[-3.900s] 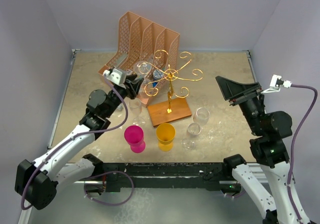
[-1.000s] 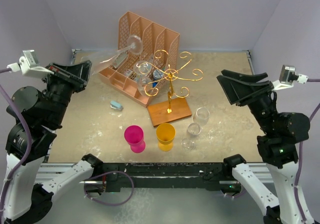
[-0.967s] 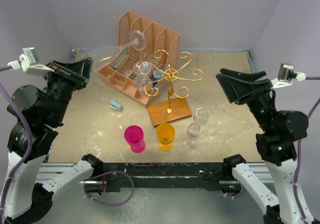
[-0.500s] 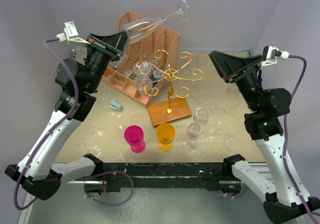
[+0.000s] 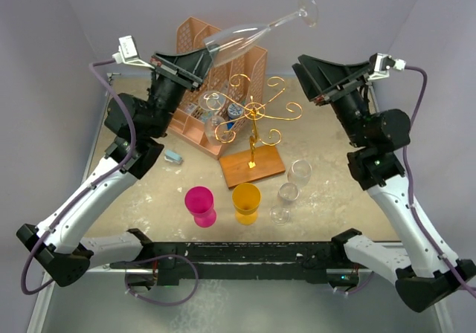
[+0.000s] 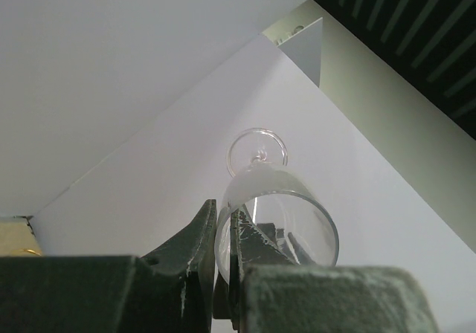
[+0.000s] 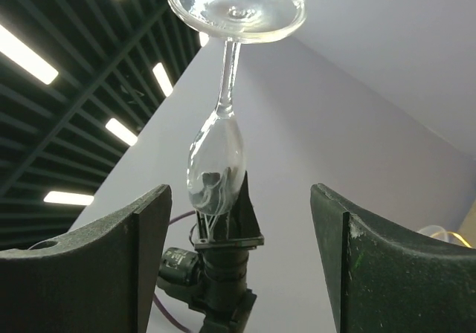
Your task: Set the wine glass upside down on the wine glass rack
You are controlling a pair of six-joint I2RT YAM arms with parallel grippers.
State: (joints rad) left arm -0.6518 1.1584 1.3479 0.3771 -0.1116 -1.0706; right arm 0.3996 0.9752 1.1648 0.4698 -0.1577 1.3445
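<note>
Carrying step: the left tool [image 5: 202,59] pinches the wine glass [image 5: 245,37] by its rim, aloft at upper centre, foot toward the spread right tool [image 5: 306,80]. Next likely needs passing it to the right tool, then inverting it over the wine glass rack [image 5: 254,114], mid-frame.

Both arms up high, elbows bent; left pincer [image 5: 204,55] nipped shut on wine glass [image 5: 245,39], right pincer [image 5: 299,67] splayed wide

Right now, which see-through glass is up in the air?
The wine glass, which the left gripper holds by its rim, lifted off the table. Two other clear glasses sit on the table near the yellow cup, and one hangs on the rack.
</note>
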